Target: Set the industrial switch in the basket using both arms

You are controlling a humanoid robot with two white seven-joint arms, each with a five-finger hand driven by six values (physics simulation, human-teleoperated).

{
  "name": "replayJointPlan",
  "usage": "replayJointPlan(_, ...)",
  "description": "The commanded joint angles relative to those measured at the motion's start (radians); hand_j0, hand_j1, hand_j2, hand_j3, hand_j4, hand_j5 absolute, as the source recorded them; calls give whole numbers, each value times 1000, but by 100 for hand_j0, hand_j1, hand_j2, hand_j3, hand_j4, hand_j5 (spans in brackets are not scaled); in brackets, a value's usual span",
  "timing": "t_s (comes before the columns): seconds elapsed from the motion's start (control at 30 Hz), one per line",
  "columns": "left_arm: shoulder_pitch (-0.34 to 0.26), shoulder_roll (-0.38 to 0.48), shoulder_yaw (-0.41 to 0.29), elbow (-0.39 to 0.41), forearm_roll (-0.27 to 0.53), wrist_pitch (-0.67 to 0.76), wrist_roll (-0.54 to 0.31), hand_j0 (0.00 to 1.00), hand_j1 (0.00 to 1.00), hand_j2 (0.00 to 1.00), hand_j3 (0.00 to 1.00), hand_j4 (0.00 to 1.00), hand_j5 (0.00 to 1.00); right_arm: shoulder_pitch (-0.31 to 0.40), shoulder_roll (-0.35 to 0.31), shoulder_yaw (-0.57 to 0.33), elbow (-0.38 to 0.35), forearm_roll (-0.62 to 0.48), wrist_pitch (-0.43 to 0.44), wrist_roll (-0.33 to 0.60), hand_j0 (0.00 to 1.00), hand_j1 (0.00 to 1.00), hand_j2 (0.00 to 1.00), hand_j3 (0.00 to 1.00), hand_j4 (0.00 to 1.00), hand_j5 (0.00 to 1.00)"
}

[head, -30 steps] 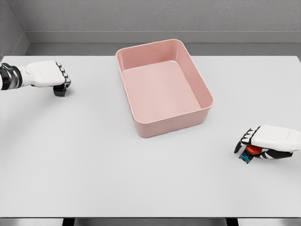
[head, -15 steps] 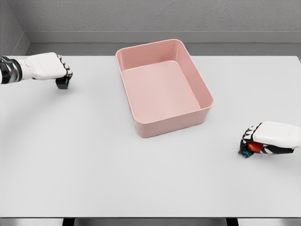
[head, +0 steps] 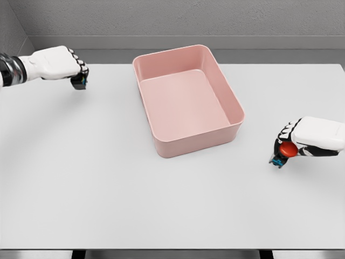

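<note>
A pink rectangular basket (head: pixel 232 105) stands at the middle back of the white table (head: pixel 108 178). My left hand (head: pixel 73 67) is at the far left, raised above the table, shut on a small dark switch (head: pixel 80 82) with a blue-green edge. My right hand (head: pixel 294 141) is at the right edge, shut on a second switch (head: pixel 285 151) with a red button and a blue base, held just off the table. Both hands are well apart from the basket.
A grey wall and floor strip run behind the table. The table's front edge lies near the bottom of the view.
Both hands have lifted with their switches. The left hand moved up and right toward the basket. The right hand rose slightly and tilted the red-button switch.
</note>
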Motion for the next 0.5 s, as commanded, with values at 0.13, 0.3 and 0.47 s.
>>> replayJointPlan(0.13,0,-23,20,-6,40,0,0,48,48,48,48,48,48,0,-1,1,-2,-29,2,-1,50,50,50,50,50,50)
replayJointPlan(0.3,-2,-41,20,-12,71,0,0,48,48,48,48,48,48,-2,1,3,3,-72,2,-1,51,51,51,51,51,51)
replayJointPlan(0.47,-8,-53,34,-18,87,0,0,48,48,48,48,48,48,-15,-2,4,3,-113,2,2,51,51,51,51,51,51)
